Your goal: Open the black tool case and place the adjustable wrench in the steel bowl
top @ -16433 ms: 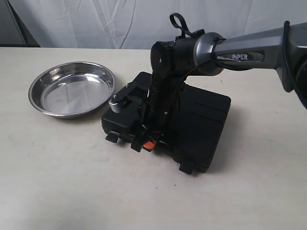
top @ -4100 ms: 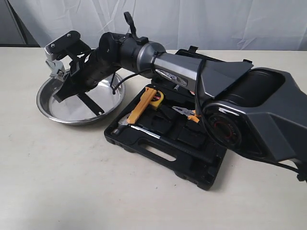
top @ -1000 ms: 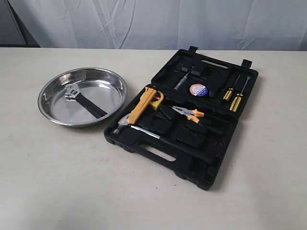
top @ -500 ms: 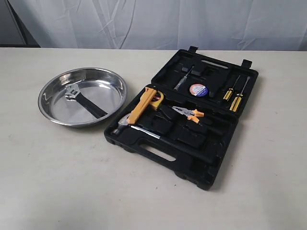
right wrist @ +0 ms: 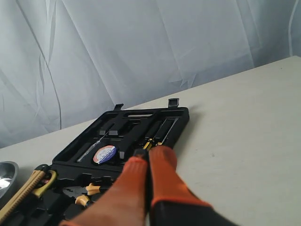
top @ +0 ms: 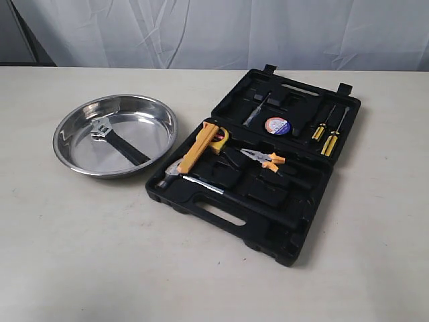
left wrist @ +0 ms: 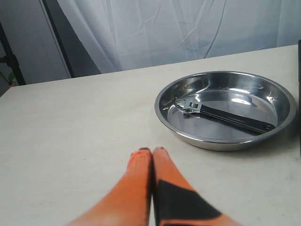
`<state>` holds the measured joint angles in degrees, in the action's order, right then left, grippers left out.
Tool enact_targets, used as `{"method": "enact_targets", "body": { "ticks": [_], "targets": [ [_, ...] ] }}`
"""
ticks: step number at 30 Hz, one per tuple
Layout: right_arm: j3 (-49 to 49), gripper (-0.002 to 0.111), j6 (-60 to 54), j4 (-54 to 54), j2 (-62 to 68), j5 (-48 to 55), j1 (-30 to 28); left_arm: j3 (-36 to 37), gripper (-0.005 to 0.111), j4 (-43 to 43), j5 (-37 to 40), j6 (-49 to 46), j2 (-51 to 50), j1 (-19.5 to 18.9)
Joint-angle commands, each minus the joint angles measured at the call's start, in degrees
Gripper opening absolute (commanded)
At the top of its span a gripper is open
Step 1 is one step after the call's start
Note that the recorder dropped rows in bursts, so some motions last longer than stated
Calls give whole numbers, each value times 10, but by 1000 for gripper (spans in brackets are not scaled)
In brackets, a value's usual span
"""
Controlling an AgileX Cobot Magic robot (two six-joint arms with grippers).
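Observation:
The black tool case (top: 268,215) lies open on the table, lid (top: 288,107) folded back. The adjustable wrench (top: 114,141) rests inside the steel bowl (top: 70,157) to the left of the case, silver head toward the far rim. In the left wrist view the wrench (left wrist: 221,115) lies across the bowl (left wrist: 225,141), and my left gripper (left wrist: 152,151) is shut and empty, short of the bowl. My right gripper (right wrist: 150,157) is shut with nothing in it, held off the case (right wrist: 122,136) near its open lid. Neither arm shows in the exterior view.
The case still holds a black-handled hammer (top: 194,155), orange-handled pliers (top: 265,158), a tape roll (top: 277,125) and yellow screwdrivers (top: 327,134). A white curtain hangs behind the table's far edge.
Since 4 s ago the right arm has let go of the wrench in the bowl and pulled out of the exterior view. Nothing has moved in the last second.

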<state>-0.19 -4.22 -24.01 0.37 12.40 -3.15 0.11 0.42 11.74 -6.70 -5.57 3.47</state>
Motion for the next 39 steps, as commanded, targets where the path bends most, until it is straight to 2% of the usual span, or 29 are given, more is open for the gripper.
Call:
{"method": "enact_targets", "body": {
  "ticks": [1, 39],
  "targets": [
    [2, -1, -3, 7, -4, -1, -4, -1, 0, -1, -6, 2, 2, 1],
    [2, -1, -3, 0, -4, 4, -4, -1, 0, -1, -6, 2, 2, 1]
  ]
}}
